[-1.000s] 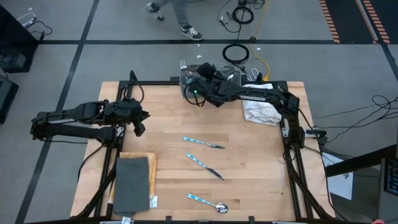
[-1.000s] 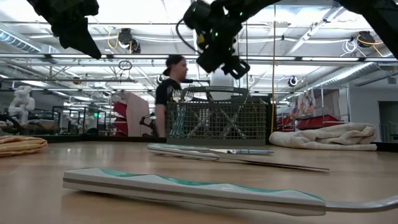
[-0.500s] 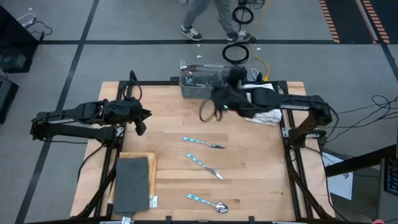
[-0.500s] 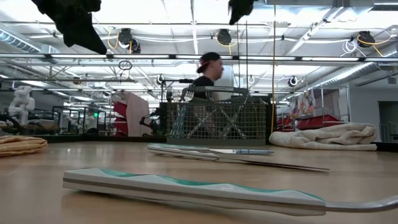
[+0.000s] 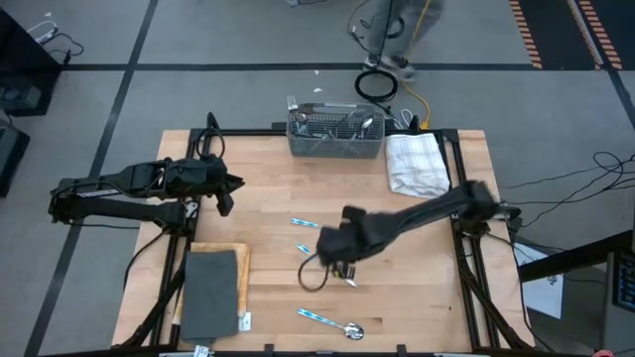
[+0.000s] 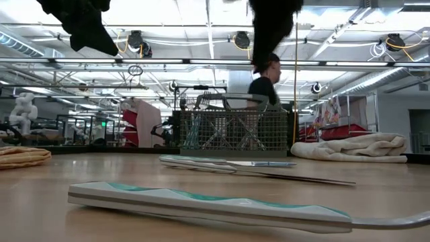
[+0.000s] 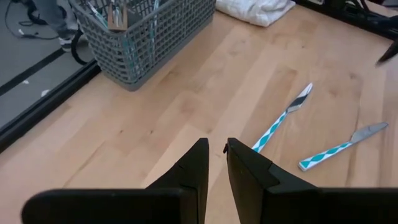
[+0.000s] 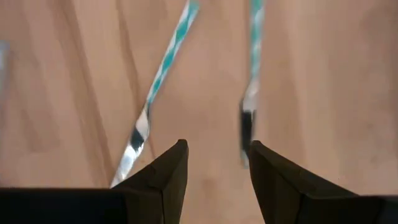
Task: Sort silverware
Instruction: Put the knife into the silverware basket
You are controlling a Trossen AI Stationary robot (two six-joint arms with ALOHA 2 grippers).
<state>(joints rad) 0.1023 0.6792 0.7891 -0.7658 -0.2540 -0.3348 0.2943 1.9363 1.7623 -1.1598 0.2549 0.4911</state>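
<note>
Patterned silverware (image 8: 163, 68) beneath right claw (image 8: 214, 171)

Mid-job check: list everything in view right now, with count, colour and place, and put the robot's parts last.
Loose silverware: three pieces, metal ends with blue-and-white handles, on the table's middle and near edge; the right arm covers parts of two.
Caddy: one, grey mesh, at the table's far edge, with more silverware standing in it.
Towel: one, white, folded, just right of the caddy.
Board: one, dark grey on a wooden base, near-left corner.
Table: one, light wood.
Person: one, dark top, walking behind the table.
Left pincer: dark, hovering over the table's left side, holding nothing.
Right pincer: dark, open, empty, over the loose silverware mid-table.
</note>
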